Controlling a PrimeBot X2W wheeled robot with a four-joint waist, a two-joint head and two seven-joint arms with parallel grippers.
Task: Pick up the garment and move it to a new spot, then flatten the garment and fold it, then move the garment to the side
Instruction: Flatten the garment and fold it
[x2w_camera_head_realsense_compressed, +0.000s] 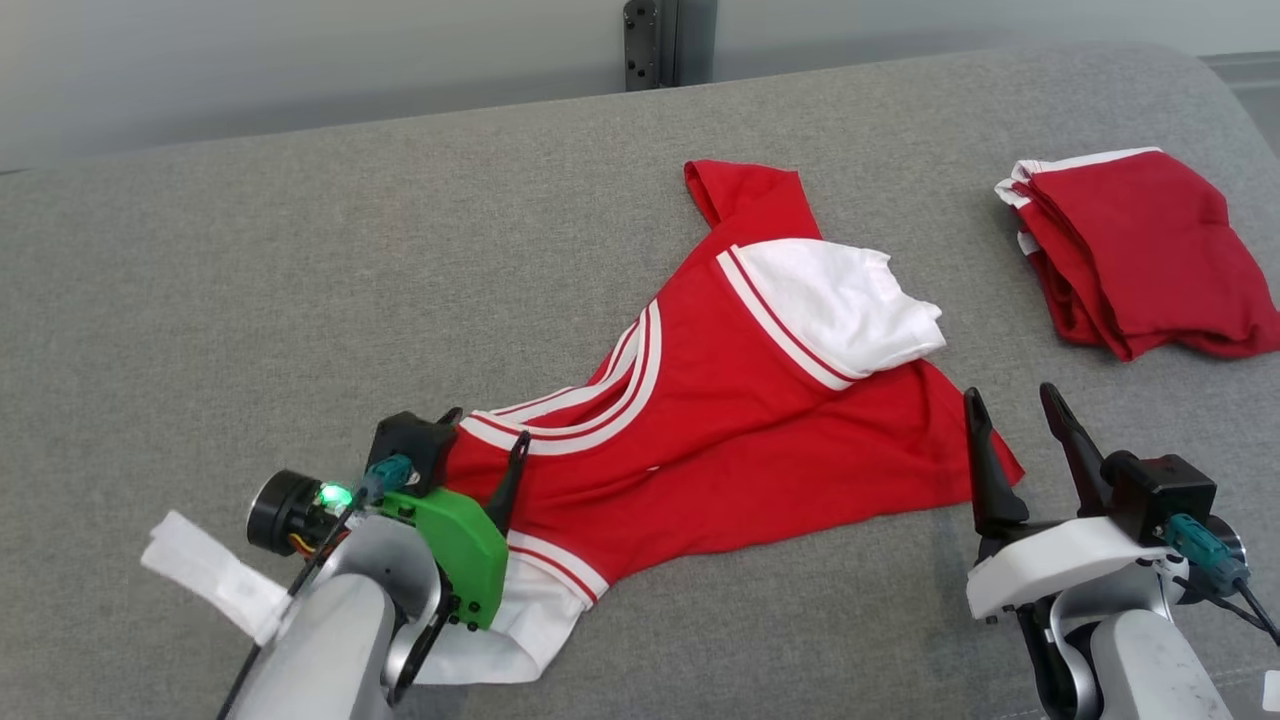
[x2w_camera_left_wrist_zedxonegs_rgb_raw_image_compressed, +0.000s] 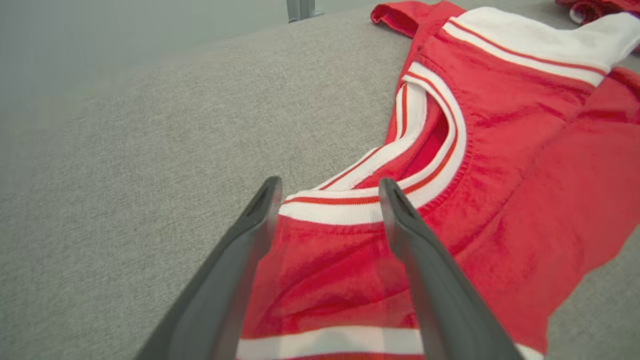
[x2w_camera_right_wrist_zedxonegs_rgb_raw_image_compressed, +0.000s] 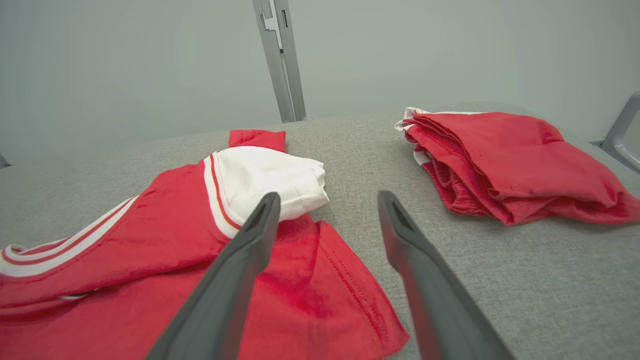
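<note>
Left gripper (x2w_camera_head_realsense_compressed: 485, 445), jaws spread, sits astride the striped collar of the red, white-sleeved knit shirt (x2w_camera_head_realsense_compressed: 720, 430). Right gripper (x2w_camera_head_realsense_compressed: 1010, 400), also spread, stands just beside its right hem corner. Neither holds anything. Shirt lies rumpled mid-surface on grey upholstery (x2w_camera_head_realsense_compressed: 300, 280). Judged: flattening incomplete; folding and moving aside outstanding. Folded red garment (x2w_camera_head_realsense_compressed: 1140, 250) lies far right.

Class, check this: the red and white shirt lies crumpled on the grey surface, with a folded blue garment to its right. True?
No. The folded garment is red, not blue, as the head view shows. The red and white shirt does lie crumpled on the grey surface, with that garment to its right.
</note>
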